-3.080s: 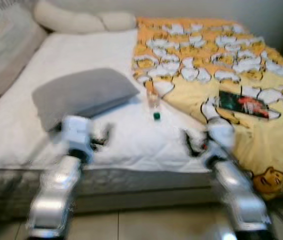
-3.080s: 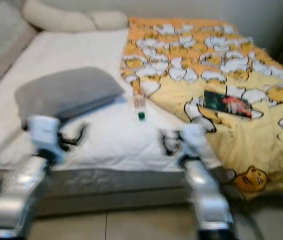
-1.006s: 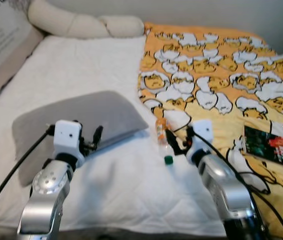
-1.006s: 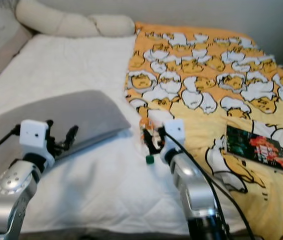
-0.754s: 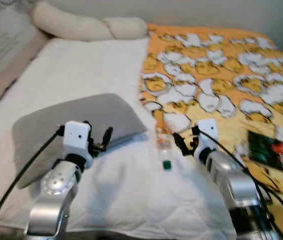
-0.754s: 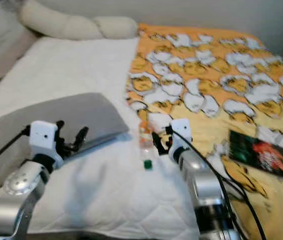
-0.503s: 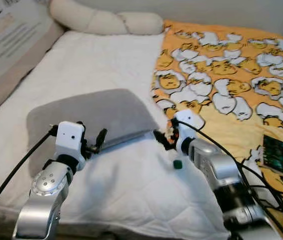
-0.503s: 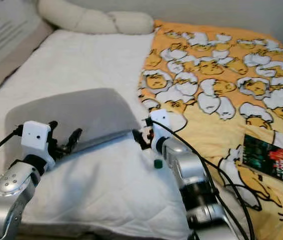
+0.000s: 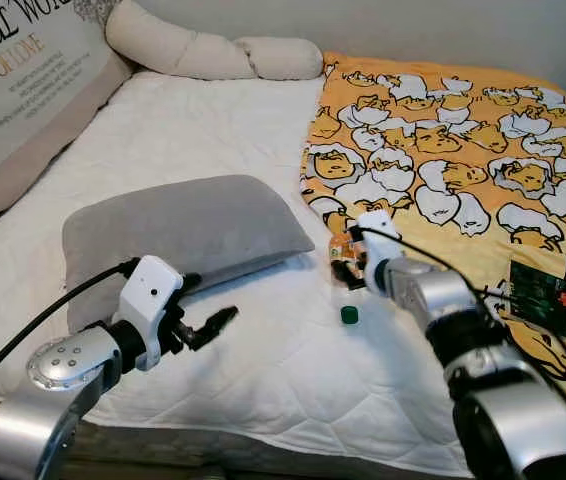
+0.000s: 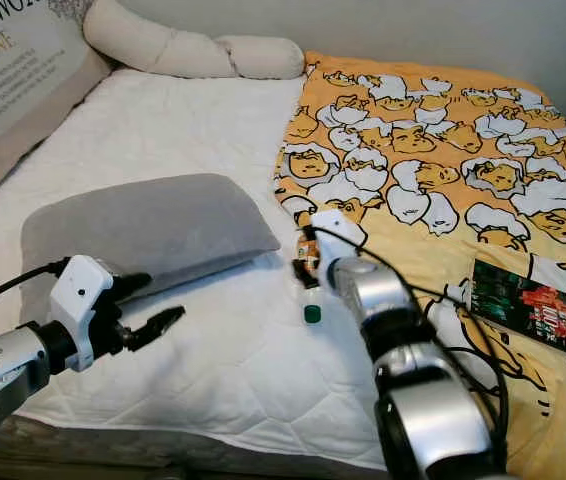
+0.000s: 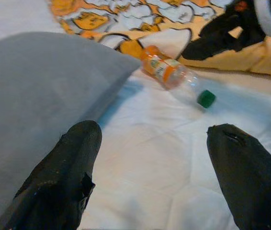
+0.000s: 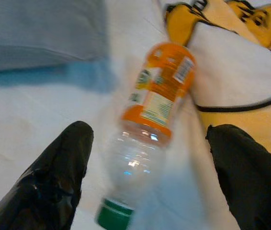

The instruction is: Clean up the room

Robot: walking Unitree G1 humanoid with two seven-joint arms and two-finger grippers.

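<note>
A clear plastic bottle [image 12: 154,110] with an orange label and a green cap [image 9: 349,315] lies on the white sheet, at the edge of the yellow cartoon blanket [image 9: 443,130]. My right gripper [image 9: 346,265] is just over it, open, one finger [image 12: 54,177] on each side of the bottle and neither touching it. Its label end is partly hidden by the gripper in the eye views. My left gripper [image 9: 208,303] is open and holds nothing. It hovers over the sheet in front of the grey pillow [image 9: 183,225], pointing toward the bottle.
A dark book [image 9: 558,295] lies on the blanket at the right. A long cream bolster [image 9: 203,55] lies along the head of the bed, and a large printed cushion [image 9: 23,80] leans at the far left. The mattress's front edge is close below my arms.
The camera has shifted. My right gripper has come over the bottle and now straddles it. My left gripper has swung off the pillow's edge toward the open sheet.
</note>
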